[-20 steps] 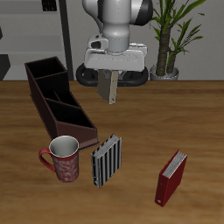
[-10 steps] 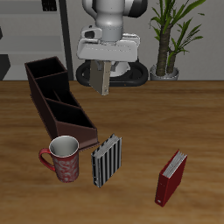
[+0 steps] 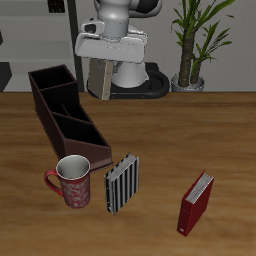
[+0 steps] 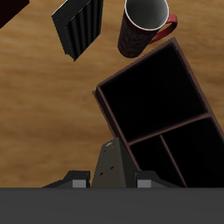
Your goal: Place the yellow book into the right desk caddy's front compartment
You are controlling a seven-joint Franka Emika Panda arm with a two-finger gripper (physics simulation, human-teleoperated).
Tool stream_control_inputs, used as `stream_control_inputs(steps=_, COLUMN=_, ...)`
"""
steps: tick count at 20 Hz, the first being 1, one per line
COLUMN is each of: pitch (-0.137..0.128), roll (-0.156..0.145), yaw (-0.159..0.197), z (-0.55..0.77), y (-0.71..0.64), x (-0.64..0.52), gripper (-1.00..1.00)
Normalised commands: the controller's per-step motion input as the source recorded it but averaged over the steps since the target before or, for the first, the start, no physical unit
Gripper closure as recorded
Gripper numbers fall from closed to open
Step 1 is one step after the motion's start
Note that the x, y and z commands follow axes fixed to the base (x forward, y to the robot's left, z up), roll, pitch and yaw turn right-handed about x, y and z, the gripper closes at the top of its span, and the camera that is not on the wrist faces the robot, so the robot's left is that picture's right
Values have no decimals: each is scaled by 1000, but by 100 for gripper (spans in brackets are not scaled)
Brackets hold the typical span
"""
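Observation:
The yellow book [image 3: 103,82], thin and grey-tan, hangs upright in the air with my gripper [image 3: 106,60] shut on its upper end. It is high above the table, behind and beside the far end of the right desk caddy [image 3: 45,100], a long maroon-brown box with four compartments. The front compartment [image 3: 87,144] is the end bin nearest the mug. In the wrist view the yellow book [image 4: 109,162] sticks out from my gripper [image 4: 112,180], just off the rim of the caddy, which looks dark inside.
A patterned red mug [image 3: 70,181] stands right by the caddy's front end. A black-and-white striped book [image 3: 122,184] stands next to the mug, and a dark red book [image 3: 197,202] stands farther along the front. A potted plant [image 3: 195,45] is at the back.
The gripper has risen and carried the yellow book sideways toward the caddy's side of the table. Nothing on the table has moved.

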Motion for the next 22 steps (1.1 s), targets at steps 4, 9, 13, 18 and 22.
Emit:
stream_control_inputs(steps=4, pitch=2, roll=-40, yaw=32, z=148, y=-298, x=-33, gripper=100)
stream_control_inputs(steps=9, pitch=-14, roll=-46, yaw=-8, z=85, y=-212, x=2, gripper=100)
stream_control_inputs(steps=13, pitch=6, roll=-48, yaw=-5, z=-117, y=-124, x=-26, gripper=100)
stream_control_inputs(steps=18, pitch=16, roll=-19, yaw=4, z=-116, y=-127, x=15, gripper=100)
stream_control_inputs(steps=22, pitch=20, roll=-21, yaw=-22, z=-72, y=-73, x=0, gripper=100)
